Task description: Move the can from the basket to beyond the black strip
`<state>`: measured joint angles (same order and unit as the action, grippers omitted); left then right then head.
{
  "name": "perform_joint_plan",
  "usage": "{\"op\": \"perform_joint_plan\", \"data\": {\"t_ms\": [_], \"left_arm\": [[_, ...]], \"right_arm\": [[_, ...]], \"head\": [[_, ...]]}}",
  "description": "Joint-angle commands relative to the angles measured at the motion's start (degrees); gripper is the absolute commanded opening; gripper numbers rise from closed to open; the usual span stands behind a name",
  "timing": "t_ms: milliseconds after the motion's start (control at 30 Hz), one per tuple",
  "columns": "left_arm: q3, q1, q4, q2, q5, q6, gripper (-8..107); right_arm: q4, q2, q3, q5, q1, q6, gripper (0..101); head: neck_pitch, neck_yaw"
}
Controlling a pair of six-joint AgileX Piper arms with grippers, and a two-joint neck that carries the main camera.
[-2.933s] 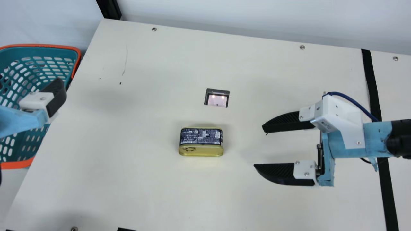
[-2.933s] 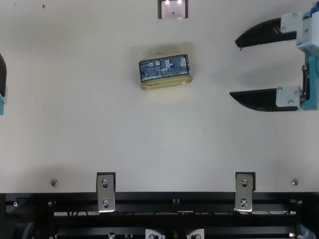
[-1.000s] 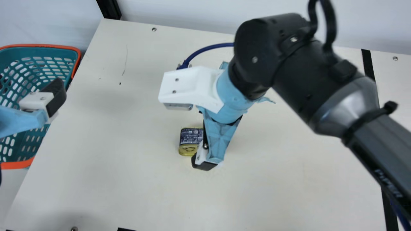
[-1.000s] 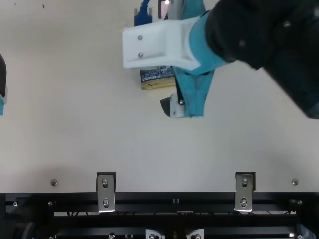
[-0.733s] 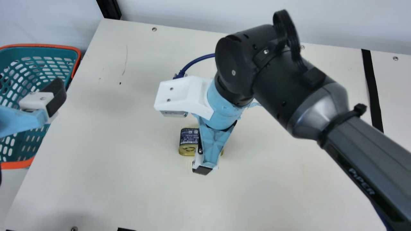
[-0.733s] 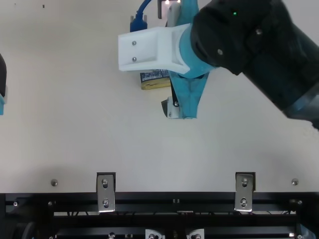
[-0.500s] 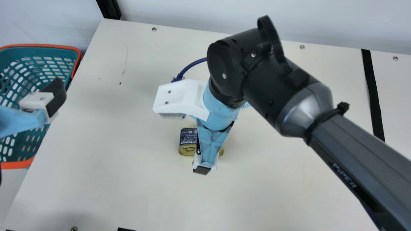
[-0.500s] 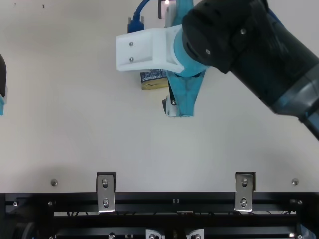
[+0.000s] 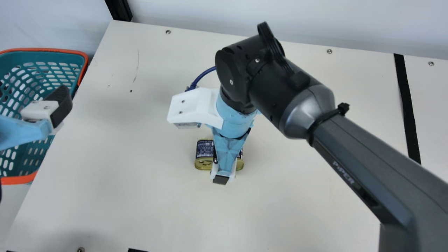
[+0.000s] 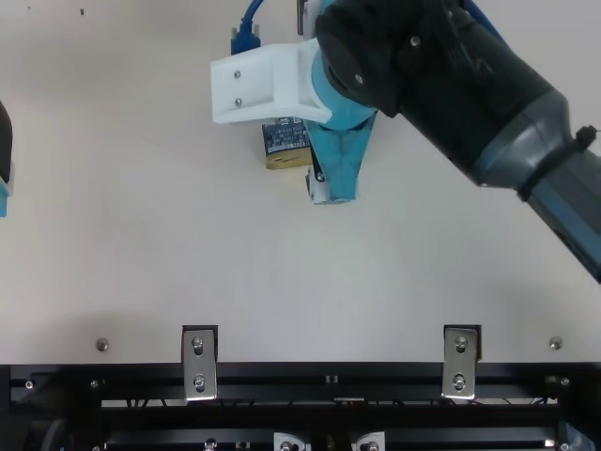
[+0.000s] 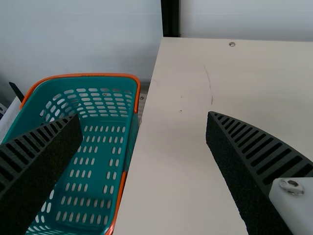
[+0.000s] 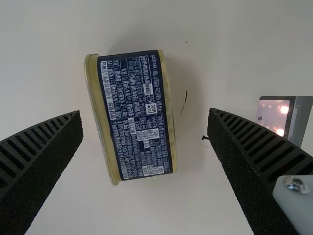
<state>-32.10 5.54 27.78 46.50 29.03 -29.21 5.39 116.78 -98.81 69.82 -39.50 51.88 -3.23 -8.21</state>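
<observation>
The gold-rimmed can with a dark blue label (image 9: 204, 154) lies on the table, partly covered in the main view by my right gripper (image 9: 225, 154). In the right wrist view the can (image 12: 137, 115) sits between the widely parted fingers of the right gripper (image 12: 145, 112), seemingly below them. At the far left, my left gripper (image 9: 60, 106) hangs by the table's edge near the teal basket (image 9: 52, 66). Its own view shows the left gripper (image 11: 145, 115) open, with nothing held. The black strip (image 9: 406, 105) runs down the table's right side.
A small grey device with two lights (image 12: 281, 117) lies on the table near the can. My right arm (image 9: 350, 161) stretches across the table's right half. Metal brackets (image 10: 198, 362) line the near edge.
My right gripper has swung from the table's right side to over the can, turning on the way; lately it has shifted only slightly. The can and my left gripper have kept their places.
</observation>
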Motion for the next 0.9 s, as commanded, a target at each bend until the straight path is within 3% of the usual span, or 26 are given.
{"op": "perform_joint_plan", "data": {"t_ms": [0, 367, 400, 433, 467, 667, 867], "left_arm": [[0.0, 0.0, 0.0, 0.0, 0.0, 0.0, 90], [0.0, 0.0, 0.0, 0.0, 0.0, 0.0, 90], [0.0, 0.0, 0.0, 0.0, 0.0, 0.0, 90], [0.0, 0.0, 0.0, 0.0, 0.0, 0.0, 90], [0.0, 0.0, 0.0, 0.0, 0.0, 0.0, 90], [0.0, 0.0, 0.0, 0.0, 0.0, 0.0, 90], [0.0, 0.0, 0.0, 0.0, 0.0, 0.0, 90]], "right_arm": [[-0.2, 0.5, -0.3, 0.1, 0.0, 0.4, 101], [-0.7, 3.3, -2.1, 0.1, 0.2, 2.7, 101], [-0.6, 3.5, -2.2, 0.1, 0.2, 2.9, 87], [-0.5, 3.7, -2.4, 0.1, 0.2, 3.1, 35], [-0.4, 3.9, -2.5, 0.1, 0.2, 3.2, 0], [1.3, 3.9, -3.9, 0.1, 0.4, 3.5, 0], [7.4, 1.7, -7.3, 0.1, 2.8, 3.1, 0]], "head": [[-0.1, 0.0], [-0.1, 0.0], [-0.1, 0.0], [-0.1, 0.0], [-0.1, 0.0], [-0.1, 0.0], [-0.1, 0.0]]}}
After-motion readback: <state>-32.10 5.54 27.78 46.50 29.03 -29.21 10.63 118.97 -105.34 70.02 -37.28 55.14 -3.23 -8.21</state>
